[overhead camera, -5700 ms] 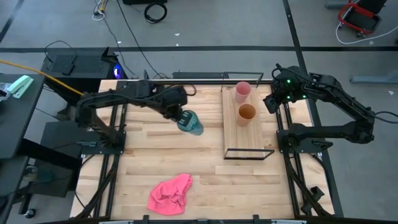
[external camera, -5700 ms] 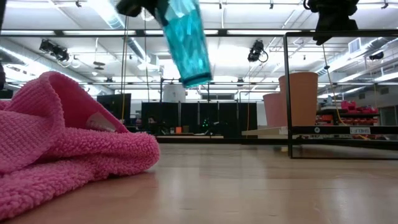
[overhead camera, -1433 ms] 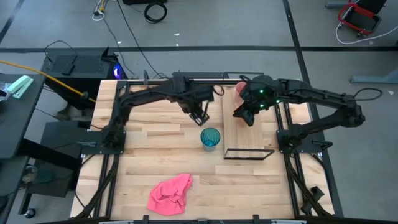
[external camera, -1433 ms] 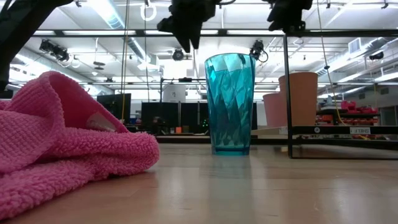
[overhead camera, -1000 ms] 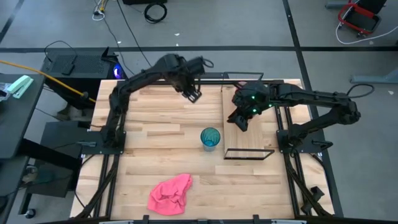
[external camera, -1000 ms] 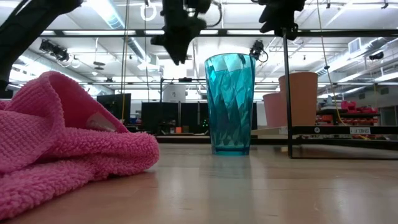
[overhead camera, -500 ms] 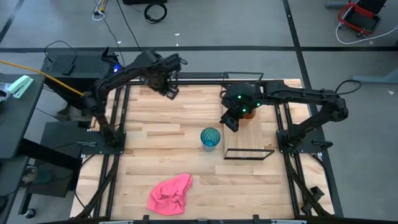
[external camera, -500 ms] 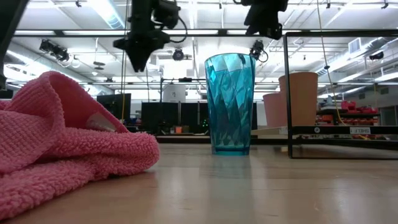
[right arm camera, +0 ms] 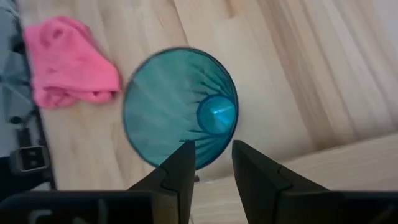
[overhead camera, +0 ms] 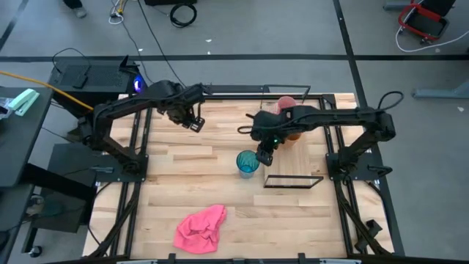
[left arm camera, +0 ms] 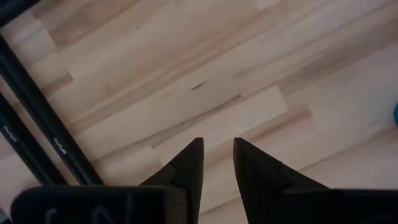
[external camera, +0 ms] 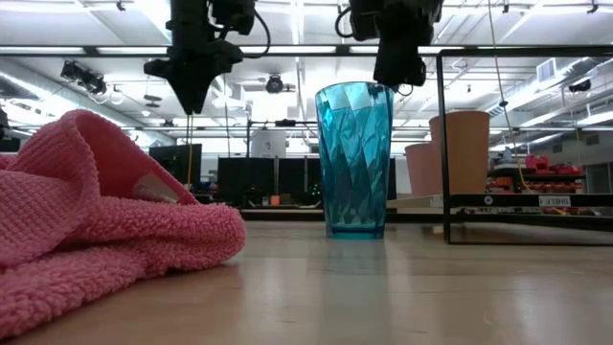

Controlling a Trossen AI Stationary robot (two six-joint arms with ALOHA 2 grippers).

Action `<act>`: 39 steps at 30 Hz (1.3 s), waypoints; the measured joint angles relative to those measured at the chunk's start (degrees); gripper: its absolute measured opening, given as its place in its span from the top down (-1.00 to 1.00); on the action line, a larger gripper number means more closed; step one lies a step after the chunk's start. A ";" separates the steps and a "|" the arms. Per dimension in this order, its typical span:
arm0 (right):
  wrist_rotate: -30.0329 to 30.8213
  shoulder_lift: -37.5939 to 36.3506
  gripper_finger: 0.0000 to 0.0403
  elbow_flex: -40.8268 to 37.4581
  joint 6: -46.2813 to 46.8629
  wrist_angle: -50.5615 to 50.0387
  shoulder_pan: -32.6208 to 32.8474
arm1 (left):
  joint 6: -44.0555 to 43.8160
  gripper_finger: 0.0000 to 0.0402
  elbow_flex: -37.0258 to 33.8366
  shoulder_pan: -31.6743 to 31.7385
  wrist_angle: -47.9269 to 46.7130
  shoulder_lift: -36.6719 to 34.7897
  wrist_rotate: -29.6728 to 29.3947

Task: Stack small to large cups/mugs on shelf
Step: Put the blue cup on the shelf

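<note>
Right gripper (overhead camera: 263, 157) hangs just above the translucent teal faceted tumbler (overhead camera: 248, 163), and that is the relation we care about most: in the right wrist view the tumbler's open mouth (right arm camera: 180, 115) lies directly ahead of the two dark fingers (right arm camera: 181, 163), whose tips sit over the near part of its rim with a narrow gap between them, clamped on nothing. The tumbler stands upright on the plank table (overhead camera: 183, 176), its long axis vertical, so we judge a descent along that axis, one finger inside the rim and one outside, would catch its wall. Beyond the right gripper on its outer side lies the pale wooden shelf board with the thin black wire frame (overhead camera: 293, 163), where the orange tumbler (overhead camera: 294, 135) and the pink tumbler (overhead camera: 286, 103) stand, largely hidden under the right arm from above. Left gripper (overhead camera: 195, 123) waits well apart from the teal tumbler over bare table, its fingers (left arm camera: 189, 163) a little apart and empty, so the right arm is plainly the nearer one. A crumpled pink cloth (overhead camera: 200, 228) lies far off toward the table's front.
</note>
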 joint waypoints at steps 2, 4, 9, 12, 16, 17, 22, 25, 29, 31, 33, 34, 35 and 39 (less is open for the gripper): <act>1.72 0.92 0.43 0.00 -0.09 -0.08 0.42 | -0.70 0.54 -1.11 -0.67 0.26 -0.14 -0.03; 2.46 1.86 0.43 0.00 -0.09 -0.11 0.44 | -0.94 0.54 -1.81 -1.28 0.77 -0.37 0.00; 2.71 4.25 0.43 0.00 -0.07 -0.11 0.40 | -1.16 0.53 -2.85 -2.24 2.38 -0.33 0.52; 3.11 5.33 0.43 0.00 0.24 -0.06 0.44 | -1.19 0.55 -2.83 -2.24 3.46 -0.33 0.52; 4.01 6.60 0.43 0.00 0.35 -0.01 0.40 | -1.21 0.57 -2.83 -2.22 4.01 -0.33 0.52; 4.02 7.02 0.43 0.00 0.35 0.07 0.40 | -1.21 0.58 -2.83 -2.22 4.24 -0.33 0.52; 4.00 7.64 0.43 -0.02 1.33 0.44 0.42 | -1.13 0.57 -2.81 -2.22 4.96 -0.33 0.52; 4.04 7.64 0.47 -0.02 1.48 0.49 0.40 | -1.10 0.58 -2.81 -2.22 5.09 -0.33 0.52; 4.68 7.64 0.61 -0.02 1.46 0.46 0.42 | -1.05 0.60 -2.81 -2.22 5.84 -0.33 0.52; 5.27 7.64 0.72 -0.02 1.46 0.51 0.42 | -1.03 0.60 -2.81 -2.22 6.28 -0.33 0.49; 5.68 7.64 0.84 -0.02 1.31 0.92 0.40 | -1.03 0.60 -2.81 -2.22 6.70 -0.33 0.51; 5.97 7.64 0.89 -0.04 1.24 0.87 0.40 | -1.01 0.59 -2.81 -2.22 6.96 -0.31 0.52; 6.05 7.64 0.93 -0.04 0.73 1.29 0.40 | -0.99 0.59 -2.81 -2.22 7.16 -0.31 0.52; 7.00 7.64 0.93 -0.04 0.33 2.03 0.42 | -0.95 0.61 -2.79 -2.22 7.80 -0.31 0.49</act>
